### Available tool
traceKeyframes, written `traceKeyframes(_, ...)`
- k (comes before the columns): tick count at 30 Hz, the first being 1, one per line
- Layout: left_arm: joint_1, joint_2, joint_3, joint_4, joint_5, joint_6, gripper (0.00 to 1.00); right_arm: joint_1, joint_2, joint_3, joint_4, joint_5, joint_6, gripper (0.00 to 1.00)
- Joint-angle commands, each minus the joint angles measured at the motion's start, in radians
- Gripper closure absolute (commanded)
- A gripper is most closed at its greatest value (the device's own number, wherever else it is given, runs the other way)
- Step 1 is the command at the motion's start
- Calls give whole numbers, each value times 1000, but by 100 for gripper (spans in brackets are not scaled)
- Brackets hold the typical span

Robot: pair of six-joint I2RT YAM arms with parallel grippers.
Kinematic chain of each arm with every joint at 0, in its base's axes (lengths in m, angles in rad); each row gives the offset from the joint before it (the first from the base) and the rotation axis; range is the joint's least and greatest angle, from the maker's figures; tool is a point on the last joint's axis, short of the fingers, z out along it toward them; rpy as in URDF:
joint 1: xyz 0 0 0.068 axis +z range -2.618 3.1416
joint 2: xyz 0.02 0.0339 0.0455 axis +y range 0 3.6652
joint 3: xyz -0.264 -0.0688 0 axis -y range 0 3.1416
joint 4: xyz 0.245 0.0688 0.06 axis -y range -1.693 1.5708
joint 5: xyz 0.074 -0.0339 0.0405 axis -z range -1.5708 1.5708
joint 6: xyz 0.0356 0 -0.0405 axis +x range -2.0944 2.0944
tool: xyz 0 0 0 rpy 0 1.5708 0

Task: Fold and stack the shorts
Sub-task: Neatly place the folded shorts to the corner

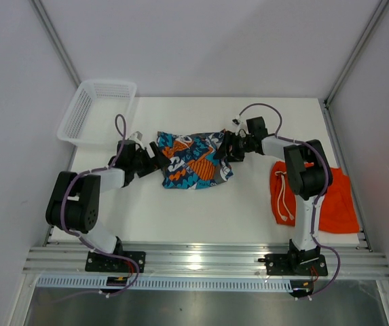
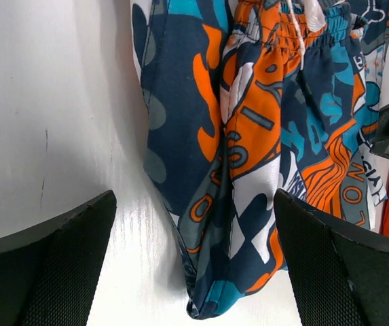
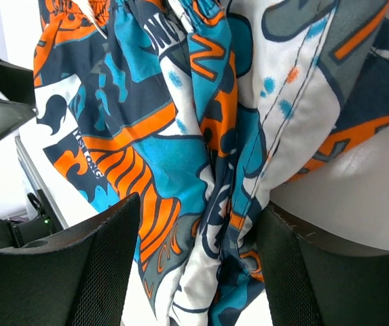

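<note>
White walls and aluminium posts are enclosing a white table (image 1: 201, 210), and the printed shorts (image 1: 191, 159) are lying crumpled near its middle. The left jaws are standing wide apart at the garment's left edge, their black textured fingers (image 2: 58, 265) flanking a folded hem without pinching it. The right jaws are also standing apart, at the garment's right edge, and a bunched fold is sitting loosely between their fingers (image 3: 99, 272). Navy, teal, orange and white cartoon shapes are covering the cloth. Big outlined block letters are showing in the print, an "O" and an "N" among them, but folds are cutting them up so that no whole word is reading clearly. A line of small white lettering in the right wrist view is too tilted and tiny to make out. The orange shorts (image 1: 333, 204) are lying well apart at the table's right edge, partly behind the right arm (image 1: 306, 180), with a white drawstring (image 1: 284, 200) trailing across them. A white mesh basket (image 1: 89, 115) is sitting at the far left corner.
</note>
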State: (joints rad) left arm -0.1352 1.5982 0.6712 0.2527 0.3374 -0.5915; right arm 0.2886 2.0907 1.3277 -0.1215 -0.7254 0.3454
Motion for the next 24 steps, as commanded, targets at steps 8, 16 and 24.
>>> traceKeyframes(8,-10,74,54,100,11,-19,6,12,60,-16,54,-14,21,35)
traceKeyframes(16,-55,140,122,45,-35,-1,25,43,61,5,16,47,0,43)
traceKeyframes(24,-79,152,133,25,-93,8,64,80,42,21,-30,173,-19,66)
